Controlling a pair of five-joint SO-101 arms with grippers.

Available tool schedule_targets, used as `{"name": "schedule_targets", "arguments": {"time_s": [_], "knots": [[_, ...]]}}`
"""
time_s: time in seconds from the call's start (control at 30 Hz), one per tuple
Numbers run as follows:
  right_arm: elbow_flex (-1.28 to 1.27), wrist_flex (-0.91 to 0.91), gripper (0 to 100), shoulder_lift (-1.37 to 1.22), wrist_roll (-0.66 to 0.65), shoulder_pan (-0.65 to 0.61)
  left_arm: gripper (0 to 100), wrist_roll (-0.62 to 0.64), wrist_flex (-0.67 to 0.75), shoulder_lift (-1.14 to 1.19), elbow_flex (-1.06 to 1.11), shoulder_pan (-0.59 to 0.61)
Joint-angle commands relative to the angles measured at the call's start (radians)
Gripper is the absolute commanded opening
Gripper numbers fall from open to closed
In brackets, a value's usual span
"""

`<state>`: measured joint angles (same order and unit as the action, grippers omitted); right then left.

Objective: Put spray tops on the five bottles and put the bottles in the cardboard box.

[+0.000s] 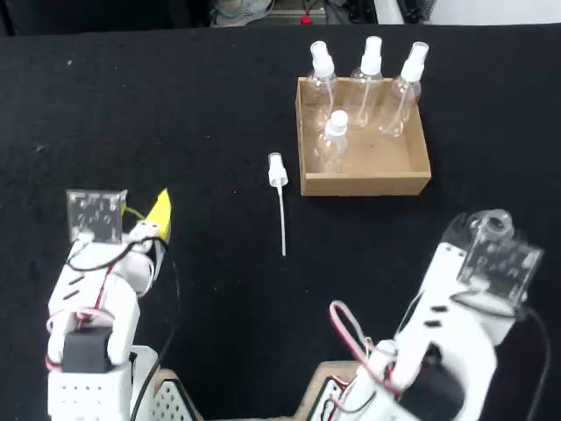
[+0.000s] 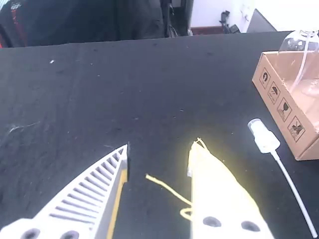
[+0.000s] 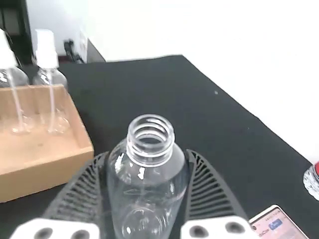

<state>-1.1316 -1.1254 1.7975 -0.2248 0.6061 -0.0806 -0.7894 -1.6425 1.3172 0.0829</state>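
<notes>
Clamped between the jaws of the right gripper (image 3: 145, 157), an uncapped bottle (image 3: 149, 149) is held upright with its threaded neck exposed above the fingertips. This grip is judged to keep the mouth free and steady so that a top can be pushed in from above. The bottle is clear, round-shouldered and empty, with a ridged screw neck. It is raised off the black table (image 1: 175, 105) near its front right, well apart from the cardboard box (image 1: 364, 184).

The left gripper (image 2: 160, 145) is seen with its jaws about half open and nothing between them, low over the table at the front left. The last spray top (image 1: 278, 171) lies flat on the table just beside the box's left wall, between the two arms. It has a white head and a long thin dip tube pointing toward the arms. Its position suggests that it is to be picked up by the free gripper and fitted to the held bottle.

Four capped bottles (image 1: 368, 74) are already placed in the box. Three stand along the far wall and one stands nearer the front left corner. One bottle is thus judged to be left to finish.
</notes>
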Motion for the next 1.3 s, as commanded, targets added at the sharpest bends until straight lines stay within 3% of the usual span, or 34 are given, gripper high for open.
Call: {"name": "schedule_targets", "arguments": {"time_s": [0.0,0.27,0.4,0.5,1.27], "knots": [[0.004,-0.051,1.5,0.081,0.009,-0.037,19,0.064,0.089,0.373,-0.232,-0.074],[-0.025,-0.063,1.5,0.085,0.005,-0.044,19,0.184,0.023,1.073,-0.581,-0.392],[-0.067,-0.060,1.5,0.087,0.002,-0.048,23,0.239,0.034,1.300,-0.668,-0.473],[-0.087,-0.058,1.5,0.091,0.002,-0.048,29,0.285,0.040,1.421,-0.722,-0.487],[-0.090,-0.066,1.8,0.093,0.005,-0.049,27,0.308,0.074,1.890,-1.078,-0.479]]}}
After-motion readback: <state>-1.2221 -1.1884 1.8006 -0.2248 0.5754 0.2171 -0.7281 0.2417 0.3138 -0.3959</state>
